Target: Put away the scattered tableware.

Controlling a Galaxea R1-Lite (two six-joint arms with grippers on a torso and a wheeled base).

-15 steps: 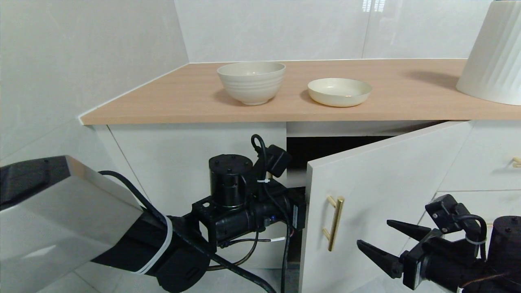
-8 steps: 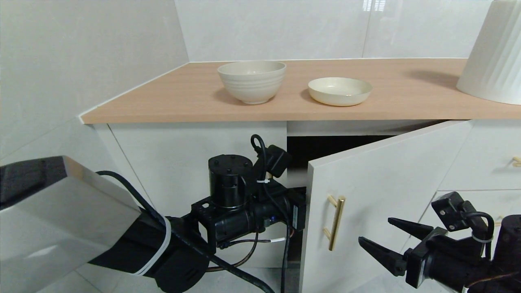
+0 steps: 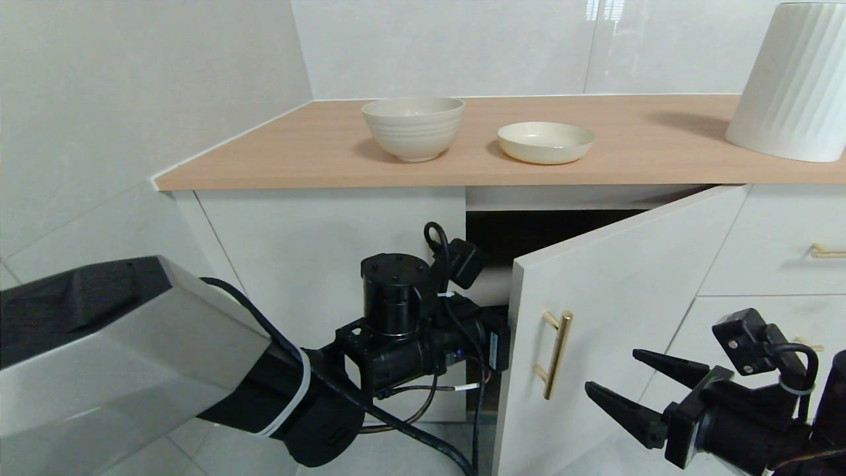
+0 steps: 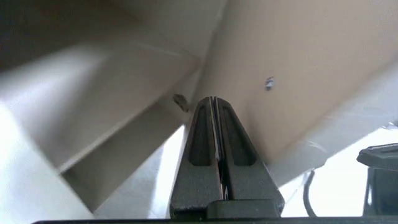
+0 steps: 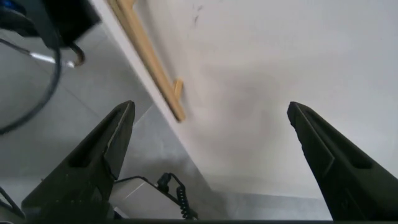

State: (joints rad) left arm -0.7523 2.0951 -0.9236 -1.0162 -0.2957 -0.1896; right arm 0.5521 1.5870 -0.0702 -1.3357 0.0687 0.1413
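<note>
Cabinet door [image 3: 595, 297] ajar; ribbed bowl [image 3: 413, 127] and shallow dish [image 3: 546, 141] are waiting at its twelve o'clock; left gripper [image 4: 213, 103] clenched empty, right gripper [image 3: 611, 371] released.

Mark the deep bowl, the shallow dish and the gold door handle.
deep bowl [image 3: 413, 135], head view, ribbed outer wall.
shallow dish [image 3: 546, 137], head view, centre of its inside.
gold door handle [image 3: 557, 356], head view, middle of the bar.

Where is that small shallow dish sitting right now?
In the head view, the shallow dish sits on the wooden countertop, just right of the deep bowl and above the open cabinet door.
</note>
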